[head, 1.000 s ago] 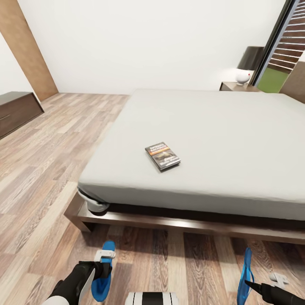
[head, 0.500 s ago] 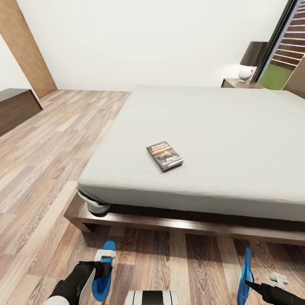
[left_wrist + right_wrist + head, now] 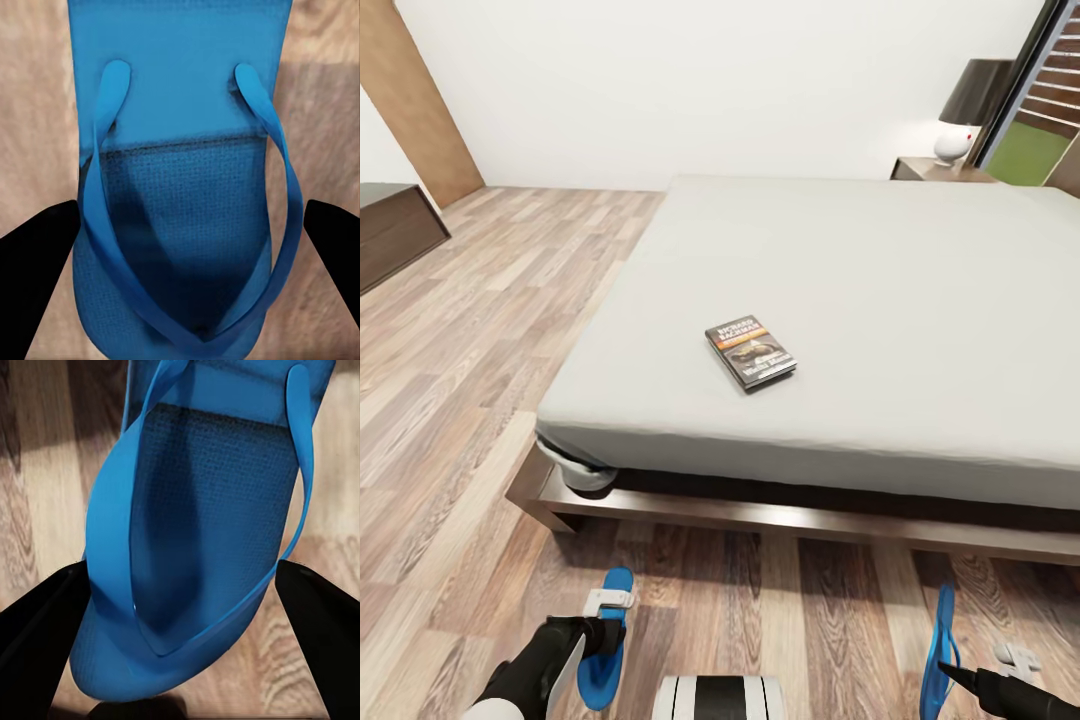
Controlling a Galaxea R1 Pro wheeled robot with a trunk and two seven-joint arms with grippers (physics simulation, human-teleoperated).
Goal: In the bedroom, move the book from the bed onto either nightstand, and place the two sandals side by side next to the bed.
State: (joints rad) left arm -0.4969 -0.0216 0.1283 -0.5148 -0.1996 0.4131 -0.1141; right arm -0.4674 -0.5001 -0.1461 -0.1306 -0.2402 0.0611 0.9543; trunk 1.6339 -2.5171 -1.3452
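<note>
Sandals [image 3: 603, 640] [image 3: 937, 650] partly hidden behind both arms.

Book cover: on the small black-and-orange paperback book [image 3: 751, 354] on the bed, I see white block lettering, too small to read.
Elsewhere: I find no text.

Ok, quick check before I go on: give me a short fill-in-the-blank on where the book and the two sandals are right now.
1. The book lies on the ____.
2. Each gripper, left and right, has a ____ sandal between its fingers: the left sandal and the right sandal.
3. The lamp stands on the ____ beyond the bed.
4. The floor is made of wood ____.

Missing words: bed; blue; nightstand; planks
</note>
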